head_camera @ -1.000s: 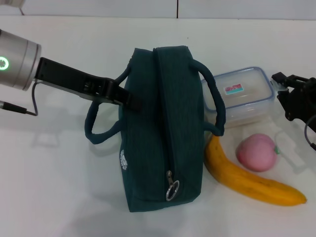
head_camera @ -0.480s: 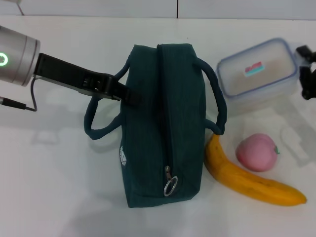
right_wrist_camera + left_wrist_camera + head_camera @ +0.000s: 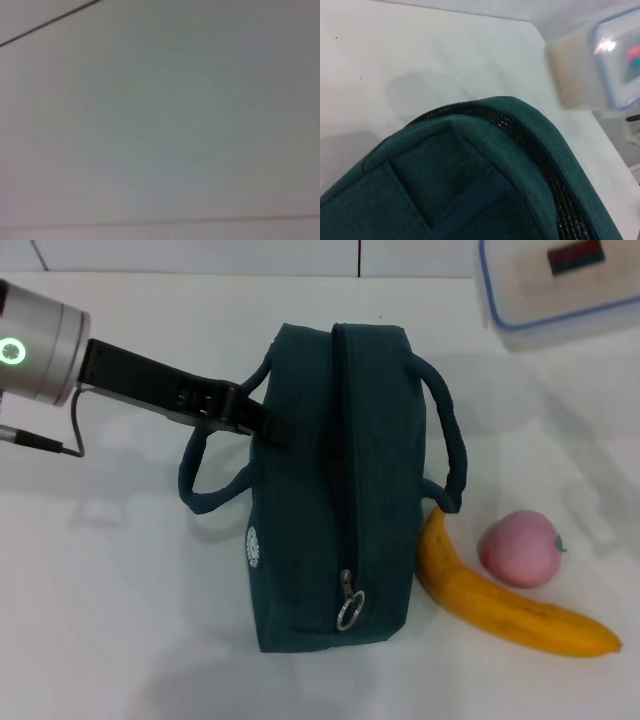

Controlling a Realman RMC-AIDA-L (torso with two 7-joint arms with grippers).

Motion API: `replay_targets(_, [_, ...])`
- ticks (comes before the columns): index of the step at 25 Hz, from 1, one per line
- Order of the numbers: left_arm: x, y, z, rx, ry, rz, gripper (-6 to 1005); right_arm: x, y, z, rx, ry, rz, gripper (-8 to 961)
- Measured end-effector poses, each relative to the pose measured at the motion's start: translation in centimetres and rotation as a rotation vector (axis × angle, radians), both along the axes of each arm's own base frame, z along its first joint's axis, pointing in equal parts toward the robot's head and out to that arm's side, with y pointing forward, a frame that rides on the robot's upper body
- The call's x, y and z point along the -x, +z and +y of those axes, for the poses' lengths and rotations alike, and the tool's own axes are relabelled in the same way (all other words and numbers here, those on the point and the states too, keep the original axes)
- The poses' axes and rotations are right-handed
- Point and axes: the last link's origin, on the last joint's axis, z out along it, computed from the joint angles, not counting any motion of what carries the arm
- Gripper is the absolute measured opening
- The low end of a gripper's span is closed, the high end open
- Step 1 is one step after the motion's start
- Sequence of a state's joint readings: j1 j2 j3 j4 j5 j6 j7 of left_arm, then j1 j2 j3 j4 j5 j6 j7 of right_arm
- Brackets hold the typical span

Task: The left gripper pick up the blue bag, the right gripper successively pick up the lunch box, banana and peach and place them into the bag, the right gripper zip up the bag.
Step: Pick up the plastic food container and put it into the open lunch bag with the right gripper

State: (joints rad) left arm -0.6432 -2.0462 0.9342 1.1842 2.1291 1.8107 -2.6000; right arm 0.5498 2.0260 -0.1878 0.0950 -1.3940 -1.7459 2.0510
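Holding at the bag: left claw (image 3: 262, 426) sits at the blue bag (image 3: 335, 510) beside its left handle loop (image 3: 205, 480); it's pinching fabric. Bag stands mid-tabletop (image 3: 120, 620), long axis running far edge to near edge, zipper line on top, zipper pull (image 3: 350, 608) at the near end, so it looks unzipped. Soft fabric, will sag and fold; take it by a handle or the top seam. Lunch box (image 3: 560, 280) is up at the far right corner, looks lifted off the tabletop; right claw not visible. Rigid, smooth plastic, light, likely slippery. Banana (image 3: 500, 605) lies right of the bag, touching it, tip pointing at the near right corner. Peach (image 3: 518, 548) just beside it, apart from the bag.
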Motion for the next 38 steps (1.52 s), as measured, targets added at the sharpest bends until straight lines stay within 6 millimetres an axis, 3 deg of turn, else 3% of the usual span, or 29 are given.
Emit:
replay_targets(8, [-1.1,-0.4,0.5,0.003,-0.019,-0.005,55,4.7,-0.9,1.6,0.031,0.197,-0.019,96])
replay_targets(15, [-1.4,-0.9,0.8,0.015,-0.02,-0.01,56,7.3,-2.5,2.6,0.069,0.292,-0.129,95])
replay_targets(22, [-1.3,-0.7,1.0,0.004,-0.019,-0.007,56,5.9,-4.1,2.9,0.106,0.213,-0.268,95])
replay_targets(28, [-1.2,-0.3,1.2,-0.005,-0.019,-0.001,56,4.0,-4.1,2.2,0.114,0.17,-0.311,95])
replay_targets(38, [-2.0,-0.4,1.6,-0.009,-0.037,-0.003,57,4.6,-6.4,1.6,0.176,0.294,-0.516,95])
